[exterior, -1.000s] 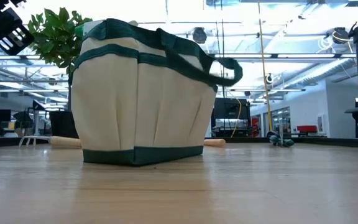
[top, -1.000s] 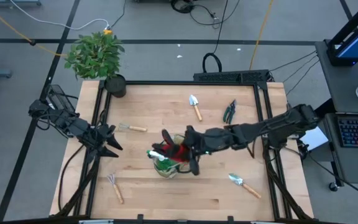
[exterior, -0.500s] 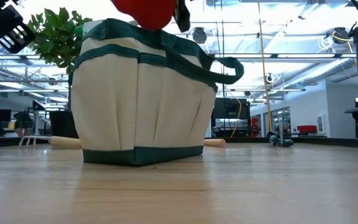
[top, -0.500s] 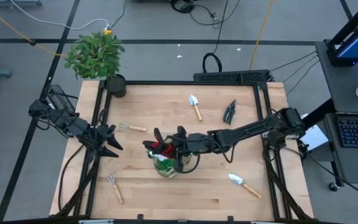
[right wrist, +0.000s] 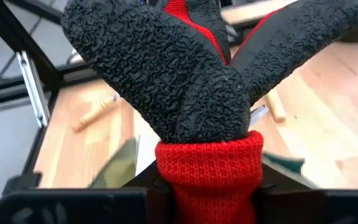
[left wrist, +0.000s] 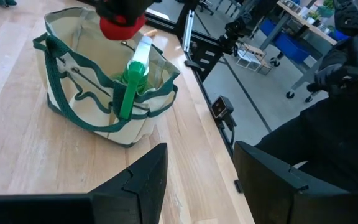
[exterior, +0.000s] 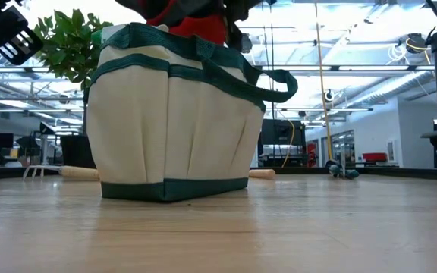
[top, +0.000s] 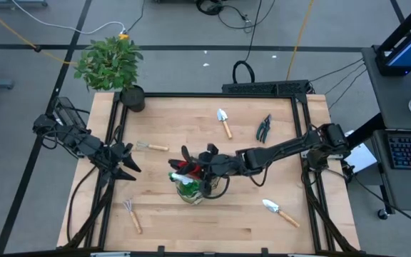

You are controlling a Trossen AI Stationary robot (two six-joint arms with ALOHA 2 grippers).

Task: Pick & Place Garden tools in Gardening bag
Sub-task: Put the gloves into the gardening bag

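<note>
The beige gardening bag [top: 195,188] with green trim stands at the table's middle, and it also shows in the low view [exterior: 169,129]. A green spray bottle [left wrist: 131,84] leans inside it. My right gripper [top: 209,171] reaches in from the table's right and is shut on the red-and-black gloves [top: 190,165] right over the bag's opening. The gloves also show in the low view [exterior: 192,15]. My left gripper [top: 125,163] waits open and empty near the table's left edge. It also shows in its own wrist view [left wrist: 197,180]. My right gripper pinches the gloves' red knit cuff [right wrist: 207,165] between its two fingers. It comes about level from the table's right. The black textured glove fingers [right wrist: 166,68] stick out ahead of the gripper. The gloves are held over the bag's mouth, low at its rim [exterior: 196,34].
On the table lie a trowel [top: 224,121], dark green shears [top: 264,127], a small fork [top: 152,146], a rake [top: 132,213] and a second trowel [top: 280,210]. A potted plant [top: 113,64] stands at the far left corner.
My right gripper has kept the gloves over the bag. It has come down, and the gloves now sit lower at the bag's rim.
</note>
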